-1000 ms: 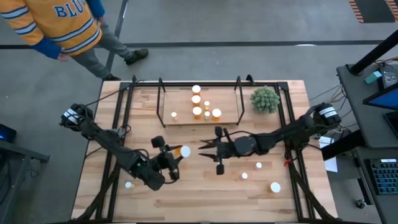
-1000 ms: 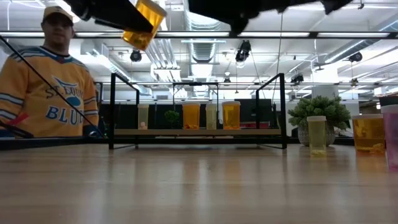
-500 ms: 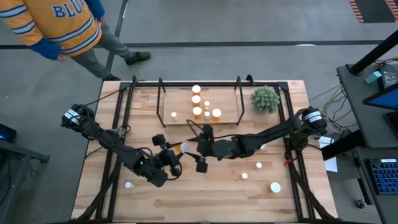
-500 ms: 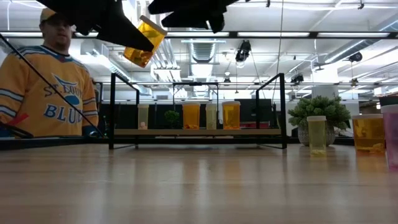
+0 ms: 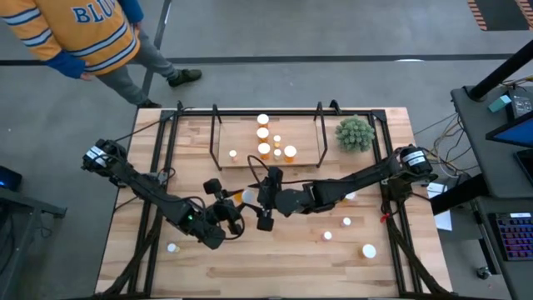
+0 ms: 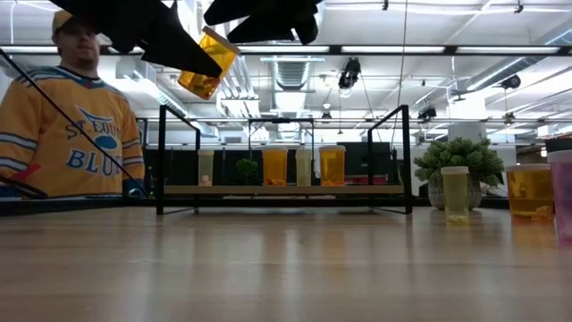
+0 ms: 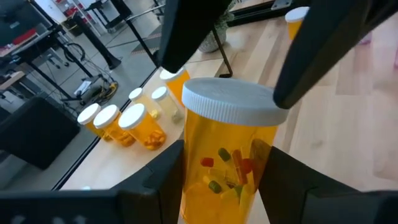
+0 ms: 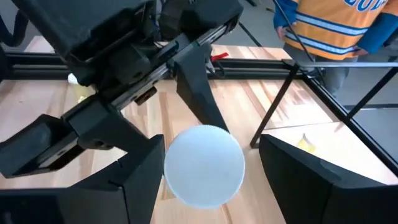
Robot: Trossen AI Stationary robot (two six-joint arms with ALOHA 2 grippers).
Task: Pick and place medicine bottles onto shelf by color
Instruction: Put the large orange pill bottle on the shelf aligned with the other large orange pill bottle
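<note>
An orange bottle (image 7: 227, 155) is held above the table by the left gripper (image 7: 217, 180), with the right gripper (image 8: 199, 165) spread around its cap. Several bottles (image 5: 268, 137) are shelved; four (image 5: 346, 222) are left on the table.

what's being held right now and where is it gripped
The left gripper holds an orange bottle by its body. The right gripper's open fingers straddle its white cap, not gripping.
</note>
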